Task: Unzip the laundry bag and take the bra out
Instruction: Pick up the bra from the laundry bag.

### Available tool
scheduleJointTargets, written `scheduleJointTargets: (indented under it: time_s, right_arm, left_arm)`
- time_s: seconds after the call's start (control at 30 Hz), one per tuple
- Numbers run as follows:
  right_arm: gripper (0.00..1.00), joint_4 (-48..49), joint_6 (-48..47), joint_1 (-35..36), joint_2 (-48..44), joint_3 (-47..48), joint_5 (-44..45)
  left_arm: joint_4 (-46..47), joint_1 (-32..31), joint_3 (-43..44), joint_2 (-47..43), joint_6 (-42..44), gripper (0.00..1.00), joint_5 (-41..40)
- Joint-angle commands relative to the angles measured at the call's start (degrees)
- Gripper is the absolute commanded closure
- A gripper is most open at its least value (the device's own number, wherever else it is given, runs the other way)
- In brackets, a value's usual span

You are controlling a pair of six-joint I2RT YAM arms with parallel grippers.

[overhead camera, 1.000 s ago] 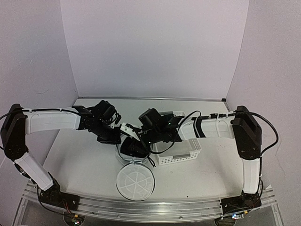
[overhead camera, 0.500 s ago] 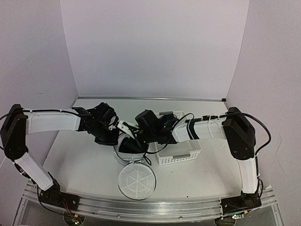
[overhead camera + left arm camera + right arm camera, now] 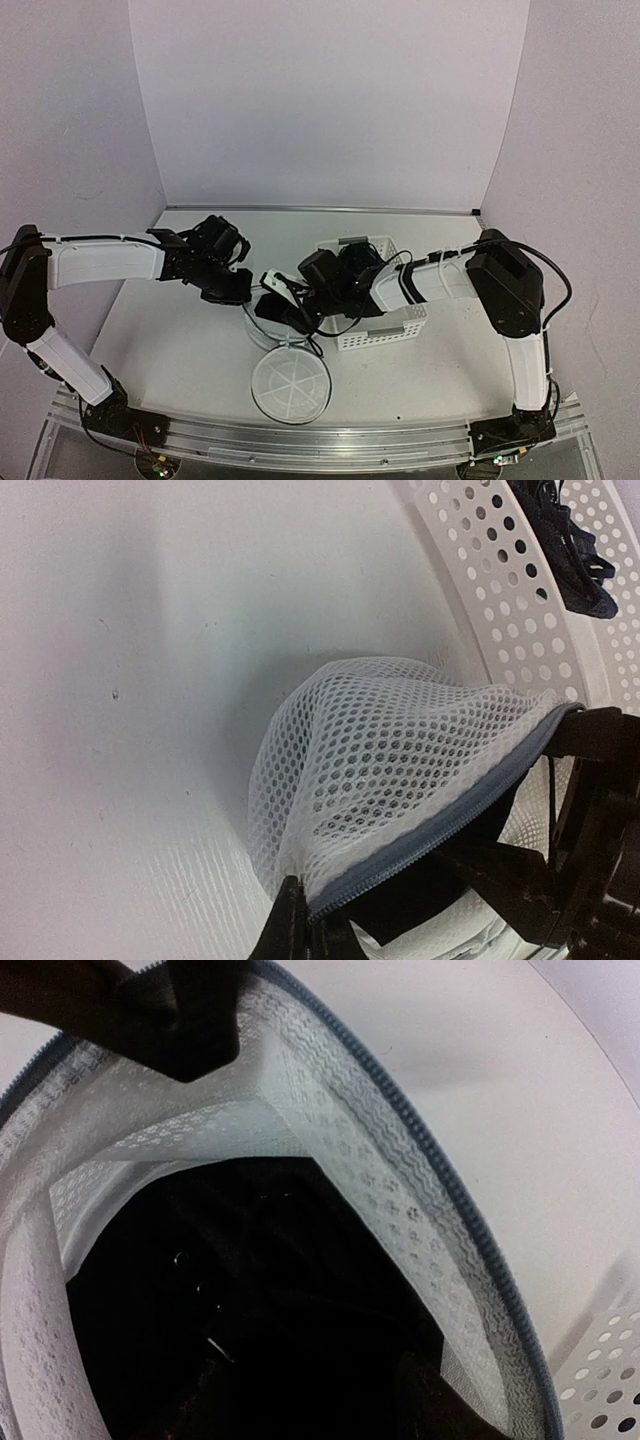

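Observation:
The laundry bag [image 3: 290, 384] lies near the table's front, its round spoked face up and its zipper undone. My left gripper [image 3: 298, 920] is shut on the mesh flap [image 3: 400, 750] at the zipper's edge and holds the mouth up. My right gripper [image 3: 284, 312] reaches into that opening; its fingertips are lost in the dark inside. In the right wrist view the black bra [image 3: 250, 1300] fills the bag's interior, framed by the white lining and grey zipper [image 3: 440, 1210]. The left gripper's fingers [image 3: 180, 1010] show at the top of that view.
A white perforated basket [image 3: 385, 328] stands right of the bag, under the right forearm. In the left wrist view a dark garment [image 3: 560, 540] lies inside the basket. White walls close the table at the back and sides.
The right arm has swung and its gripper has dipped lower into the bag's mouth. The left gripper keeps its hold on the flap, shifted only slightly.

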Motion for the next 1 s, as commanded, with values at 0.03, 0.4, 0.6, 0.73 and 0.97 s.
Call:
scheduleJointTargets:
  time_s: [0.03, 0.4, 0.6, 0.73, 0.97]
  right_arm:
    - [0.42, 1.69, 2.02, -0.28, 0.12, 1.19, 0.20]
    - [0.33, 1.60, 5.78, -0.55, 5.20, 4.58, -0.60]
    - [0.47, 1.14, 8.22, -0.92, 7.69, 5.94, -1.36]
    - [0.83, 1.00, 9.31, -1.18, 7.93, 5.58, -2.32]
    - [1.00, 1.04, 8.82, -1.27, 5.64, 3.83, -2.41]
  left_arm:
    - [2.72, 0.58, -0.99, -1.02, -0.45, 1.00, 0.18]
    - [4.25, 0.56, -2.70, 1.32, -0.36, 1.00, 2.48]
    - [4.67, 0.58, -3.21, 1.97, -0.28, 1.00, 3.23]
    - [4.64, 0.59, -3.17, 1.89, -0.27, 1.00, 3.25]
    - [4.63, 0.56, -2.78, 2.06, -0.34, 1.00, 3.22]
